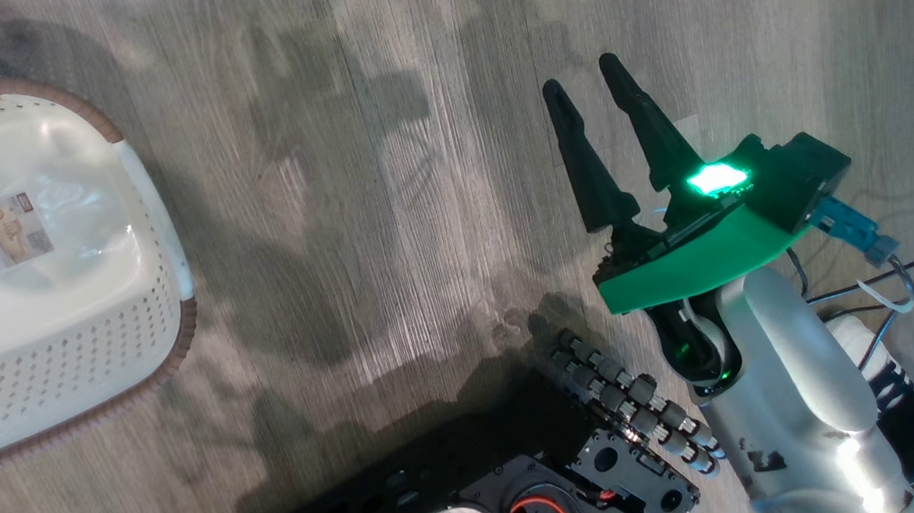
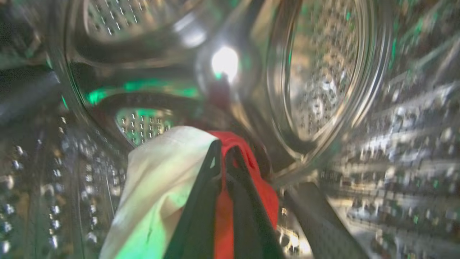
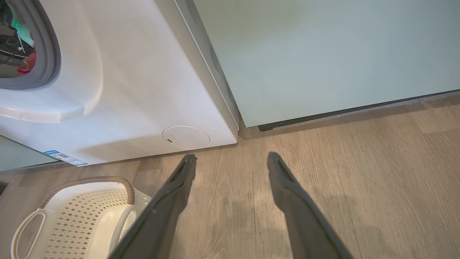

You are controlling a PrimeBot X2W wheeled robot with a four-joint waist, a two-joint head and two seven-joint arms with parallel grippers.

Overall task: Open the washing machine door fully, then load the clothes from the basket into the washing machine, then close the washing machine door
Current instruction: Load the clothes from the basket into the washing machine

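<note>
Checking the washing machine (image 2: 323, 72), we find left gripper (image 2: 224, 151) clamped on the clothes (image 2: 266, 198); we judge them limp, light, best pinched at a fold; right gripper (image 3: 231, 158) gapes empty.

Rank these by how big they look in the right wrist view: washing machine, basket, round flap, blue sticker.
1. washing machine, by far.
2. basket, though cut off by the frame edge and nearer the camera.
3. round flap.
4. blue sticker, about as long as the flap but thinner.
</note>
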